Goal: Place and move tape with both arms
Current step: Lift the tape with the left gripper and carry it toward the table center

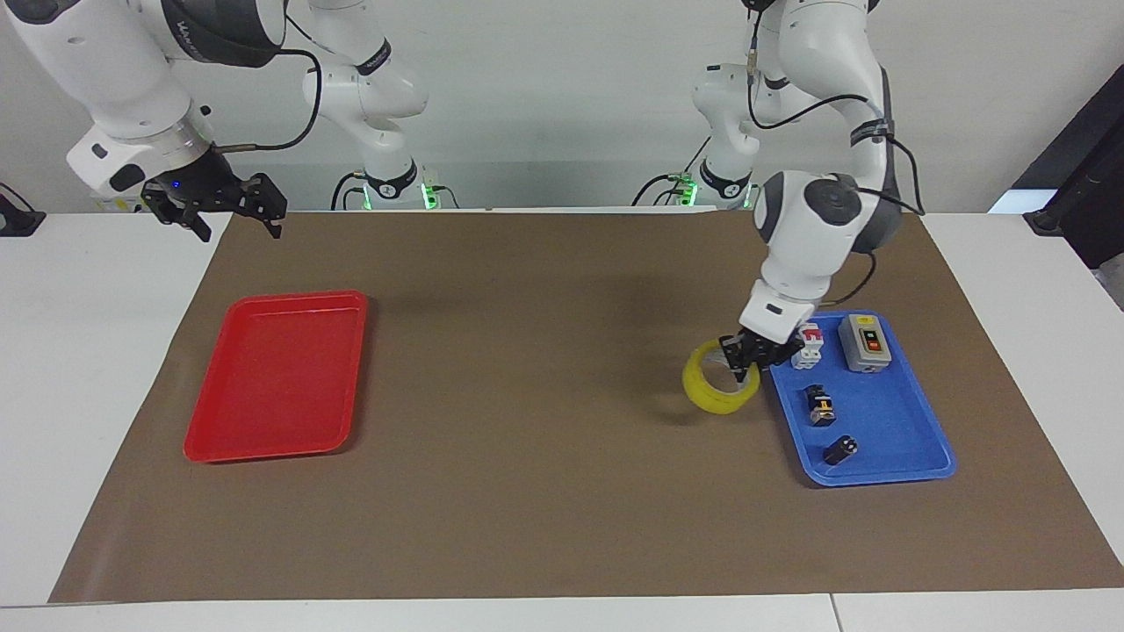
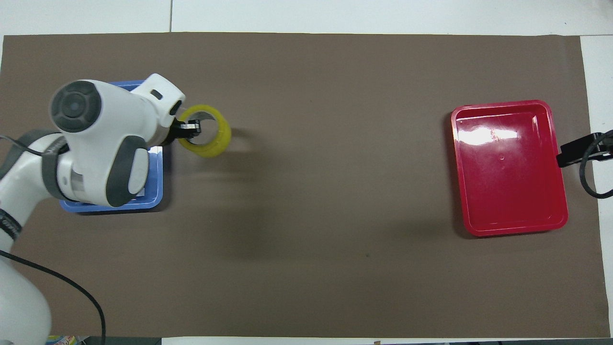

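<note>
- brown paper mat [image 1: 527, 395] covers a white table [image 1: 79, 351], plain white wall up top
- 2 trays: 1 red plastic tray [image 1: 277, 377], 1 blue plastic tray [image 1: 887, 439] with 4 small electrical parts
- left gripper [image 1: 745, 357] is pinching the yellow translucent tape roll [image 1: 716, 391] over the mat, just beside the blue one
- right gripper [image 1: 219, 204] waits with fingers spread, over the mat's edge

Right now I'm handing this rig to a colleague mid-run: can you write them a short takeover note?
Left gripper: shut on the tape, one finger through the roll's hole, carrying it in the air over the brown mat just beside the blue tray.
Right gripper: waiting over the mat's side edge near the red tray, holding nothing.
Blue tray holds the circuit breaker, grey switch box and two small black parts.
Done: tape is out of the blue tray.
Left: set the tape down, probably mid-mat, for the right arm to take; the red tray has nothing in it yet.
</note>
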Robot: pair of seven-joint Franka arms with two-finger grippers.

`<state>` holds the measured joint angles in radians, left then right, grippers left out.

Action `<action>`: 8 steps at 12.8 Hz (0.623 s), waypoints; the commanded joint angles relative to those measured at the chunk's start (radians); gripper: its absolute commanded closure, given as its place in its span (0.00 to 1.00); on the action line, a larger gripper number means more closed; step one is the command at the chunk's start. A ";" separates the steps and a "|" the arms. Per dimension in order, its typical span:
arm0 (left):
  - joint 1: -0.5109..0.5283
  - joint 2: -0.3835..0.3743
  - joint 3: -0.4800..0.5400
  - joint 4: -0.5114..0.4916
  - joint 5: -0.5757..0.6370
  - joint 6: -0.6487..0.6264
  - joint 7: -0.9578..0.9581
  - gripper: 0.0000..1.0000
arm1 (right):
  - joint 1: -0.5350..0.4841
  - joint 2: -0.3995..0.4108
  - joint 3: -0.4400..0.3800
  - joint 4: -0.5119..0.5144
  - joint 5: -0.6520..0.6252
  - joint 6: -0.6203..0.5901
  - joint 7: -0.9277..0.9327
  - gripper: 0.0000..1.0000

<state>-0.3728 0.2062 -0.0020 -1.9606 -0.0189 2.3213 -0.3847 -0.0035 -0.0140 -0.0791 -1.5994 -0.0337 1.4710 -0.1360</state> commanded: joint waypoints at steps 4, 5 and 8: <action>-0.269 0.100 0.020 0.081 0.218 0.030 -0.477 1.00 | -0.006 -0.021 0.002 -0.027 0.008 0.012 -0.022 0.00; -0.300 0.137 0.020 0.113 0.227 0.026 -0.512 1.00 | -0.006 -0.021 0.002 -0.027 0.006 0.012 -0.022 0.00; -0.348 0.163 0.016 0.124 0.226 0.049 -0.526 1.00 | -0.006 -0.021 0.002 -0.027 0.006 0.012 -0.022 0.00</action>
<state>-0.6952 0.3446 -0.0022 -1.8674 0.1792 2.3550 -0.8885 -0.0035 -0.0140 -0.0791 -1.5994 -0.0337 1.4710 -0.1360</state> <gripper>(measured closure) 0.780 0.000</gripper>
